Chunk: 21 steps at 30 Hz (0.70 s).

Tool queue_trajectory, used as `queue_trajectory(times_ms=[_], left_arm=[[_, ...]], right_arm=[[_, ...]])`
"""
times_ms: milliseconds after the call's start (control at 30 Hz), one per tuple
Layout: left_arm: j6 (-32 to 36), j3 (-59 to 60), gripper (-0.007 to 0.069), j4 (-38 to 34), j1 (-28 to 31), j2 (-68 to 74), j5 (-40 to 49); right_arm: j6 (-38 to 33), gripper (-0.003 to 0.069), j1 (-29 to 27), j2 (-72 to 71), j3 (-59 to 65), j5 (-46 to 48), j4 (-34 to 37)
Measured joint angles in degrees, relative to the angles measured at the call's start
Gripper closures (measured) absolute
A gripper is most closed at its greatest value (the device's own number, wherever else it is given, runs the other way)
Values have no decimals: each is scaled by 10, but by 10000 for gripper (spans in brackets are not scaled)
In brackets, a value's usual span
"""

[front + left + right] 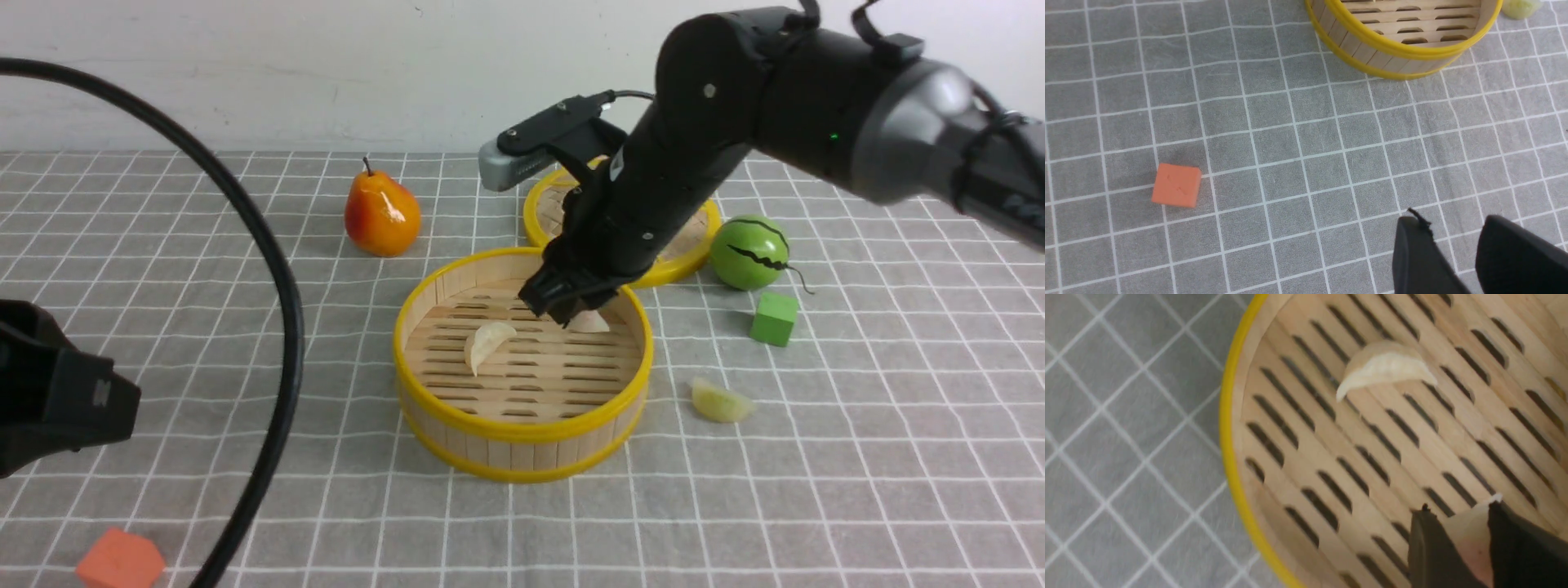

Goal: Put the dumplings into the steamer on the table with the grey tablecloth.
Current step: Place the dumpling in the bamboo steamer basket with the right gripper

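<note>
The steamer [522,429] stands mid-table on the grey tablecloth [857,457]. A whitish dumpling [488,343] lies on its slatted floor. My right gripper [571,314] reaches down over the basket, shut on the pinkish dumpling [589,322]. The right wrist view shows that dumpling [1470,535] pinched between the fingers [1429,547], well above the slats, with the whitish one [1384,369] farther off. A pale green dumpling [720,402] lies on the cloth right of the steamer. My left gripper [1449,222] hovers open over bare cloth, nothing between its fingers.
The flat lid [690,245] lies behind the steamer, partly hidden by the right arm. An orange pear [382,214], a green striped ball [749,251] and a green cube [774,318] sit nearby. An orange cube [1176,185] lies front left. A black cable [282,327] arcs across the left.
</note>
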Motion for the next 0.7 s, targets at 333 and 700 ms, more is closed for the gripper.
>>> queue_trajectory(times_ms=[333,700], left_arm=[[0,0,396,0,0,1,0],[0,0,388,9,0,1,0]], right_arm=[[37,444,7,135,-96,0,-3],[35,164,4,119,-144,105,-56]])
